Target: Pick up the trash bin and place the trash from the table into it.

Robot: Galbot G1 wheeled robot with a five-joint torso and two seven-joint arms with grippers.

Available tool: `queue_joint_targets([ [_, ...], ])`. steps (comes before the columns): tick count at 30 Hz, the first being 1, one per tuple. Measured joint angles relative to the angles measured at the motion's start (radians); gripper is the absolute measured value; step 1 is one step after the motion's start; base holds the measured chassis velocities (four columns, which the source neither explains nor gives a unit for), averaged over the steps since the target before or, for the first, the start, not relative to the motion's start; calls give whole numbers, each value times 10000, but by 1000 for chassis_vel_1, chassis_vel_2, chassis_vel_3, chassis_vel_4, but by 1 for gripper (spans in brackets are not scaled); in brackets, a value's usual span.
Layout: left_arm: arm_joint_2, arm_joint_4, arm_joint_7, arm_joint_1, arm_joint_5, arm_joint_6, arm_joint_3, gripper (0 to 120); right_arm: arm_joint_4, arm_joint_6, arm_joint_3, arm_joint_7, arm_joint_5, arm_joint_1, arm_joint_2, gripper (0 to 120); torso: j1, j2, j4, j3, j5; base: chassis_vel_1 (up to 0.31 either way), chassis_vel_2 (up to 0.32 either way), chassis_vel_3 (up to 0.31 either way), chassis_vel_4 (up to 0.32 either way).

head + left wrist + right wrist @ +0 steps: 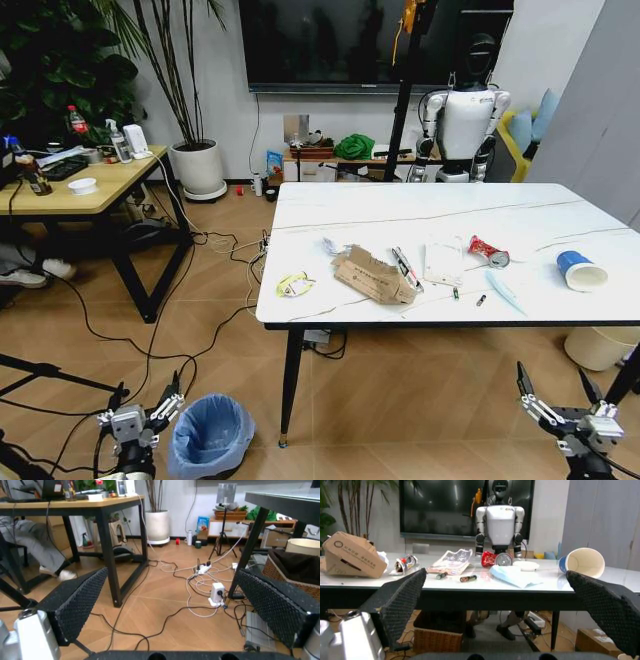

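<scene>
Left gripper hangs low over the wood floor with its fingers spread wide and nothing between them, just beside the trash bin, which stands on the floor near the desk's front left leg. The blue-lined bin has not been lifted, so the job looks to be at its very start; the arm appears placed to reach for the rim. In the left wrist view the two black ribbed pads frame only cables and a power strip, so the gripper seems aimed past the bin rather than at it.

Right gripper waits low in front of the desk's right end, fingers likewise wide apart and empty, at a height where its camera looks level across the white desk. Litter lies scattered along the near half of the top: a yellow wrapper at the left corner, torn cardboard, a clear plastic pack, a crushed red can and a paper cup on its side near the right end.

Much is cut off. The bin's base runs out of the head view, a beige bucket sits half hidden beneath the desk's right corner, and the small dark bits near the front edge are two small batteries.
</scene>
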Motion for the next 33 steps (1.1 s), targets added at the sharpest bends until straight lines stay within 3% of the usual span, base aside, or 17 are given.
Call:
queue_joint_targets([
  [33, -239, -228, -21, 39, -155, -157, -184, 100, 41, 152, 13, -91, -16, -49, -53, 100, -867, -1622, 0, -760, 1, -3, -3, -3, -3],
])
